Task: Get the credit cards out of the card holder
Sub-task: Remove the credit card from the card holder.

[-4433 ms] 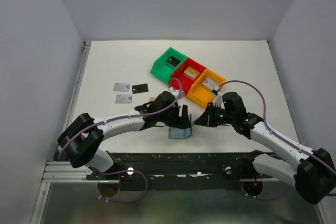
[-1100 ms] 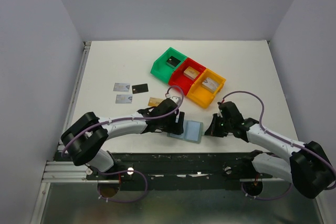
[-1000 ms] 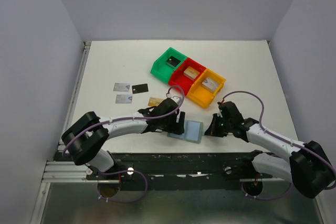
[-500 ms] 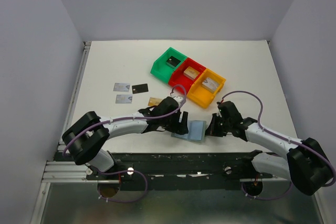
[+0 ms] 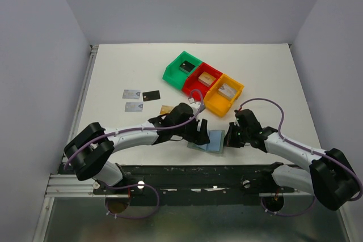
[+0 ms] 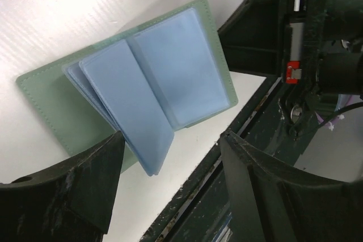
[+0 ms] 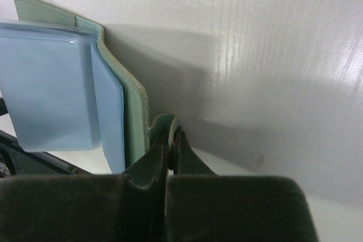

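Far left: the credit cards (image 5: 151, 95) lie flat on the table (image 5: 125, 66), two silver-grey, one black and one tan-gold, all well apart from the card holder (image 6: 187, 66). Centre: my left end effector (image 6: 170, 145) hangs just over the holder, jaws spread wide and gripping nothing. The holder lies open, face up, at the table's near edge between the two arms. Its long axis runs left to right from one end effector toward the other, slightly skewed, and the fold crosses it near to far with clear sleeves fanned up from it. Right: my right end effector (image 7: 173, 140) is closed tight on the cover's right-hand edge. The sleeves I can see look empty, and I cannot tell about the lower ones. I judge extraction nearly finished. Next, the left arm should leaf through the remaining sleeves while the right anchors the cover.
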### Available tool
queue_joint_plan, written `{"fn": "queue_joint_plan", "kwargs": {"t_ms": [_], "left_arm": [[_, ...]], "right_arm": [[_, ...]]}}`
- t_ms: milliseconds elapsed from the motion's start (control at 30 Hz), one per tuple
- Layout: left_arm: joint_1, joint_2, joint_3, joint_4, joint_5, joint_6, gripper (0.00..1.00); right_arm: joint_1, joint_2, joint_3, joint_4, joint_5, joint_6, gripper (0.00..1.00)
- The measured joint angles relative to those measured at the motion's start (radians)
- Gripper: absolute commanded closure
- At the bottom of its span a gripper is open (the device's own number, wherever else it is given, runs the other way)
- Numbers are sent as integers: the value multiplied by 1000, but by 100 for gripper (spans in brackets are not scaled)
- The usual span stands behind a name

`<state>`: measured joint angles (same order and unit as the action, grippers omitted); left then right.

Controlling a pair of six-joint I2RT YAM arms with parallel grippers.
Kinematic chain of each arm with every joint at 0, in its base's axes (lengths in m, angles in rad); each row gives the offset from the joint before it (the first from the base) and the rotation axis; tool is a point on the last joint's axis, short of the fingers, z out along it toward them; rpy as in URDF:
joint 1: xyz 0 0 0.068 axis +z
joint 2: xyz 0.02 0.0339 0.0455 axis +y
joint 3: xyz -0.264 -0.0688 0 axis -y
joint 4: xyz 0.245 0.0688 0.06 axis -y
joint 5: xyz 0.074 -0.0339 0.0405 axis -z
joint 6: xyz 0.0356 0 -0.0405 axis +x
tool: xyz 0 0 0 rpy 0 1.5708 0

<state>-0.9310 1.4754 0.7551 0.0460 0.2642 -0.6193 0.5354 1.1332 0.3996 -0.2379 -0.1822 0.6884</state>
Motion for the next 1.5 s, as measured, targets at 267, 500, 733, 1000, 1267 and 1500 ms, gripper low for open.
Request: {"fn": "queue_joint_plan", "kwargs": {"t_ms": [267,500,733,1000,1267,1500], "left_arm": [[-63,14,92,-7,22,34,23],[-99,50,158,-39,24,60,23],[-99,57,157,-74,8,63,22],[-99,56,132,-106,-90,61,22],[-82,60,129,-148,-149,62,23],[-81,114,136,-159,-150,64,23]], "right_arm": [[0,11,1,6,11,38,100],[0,14,1,10,11,55,100],[0,14,1,10,11,56,100],[0,-46,-26,9,3,50,100],[0,-96,-32,14,-40,31,100],[0,-125,-35,48,-89,21,100]]}}
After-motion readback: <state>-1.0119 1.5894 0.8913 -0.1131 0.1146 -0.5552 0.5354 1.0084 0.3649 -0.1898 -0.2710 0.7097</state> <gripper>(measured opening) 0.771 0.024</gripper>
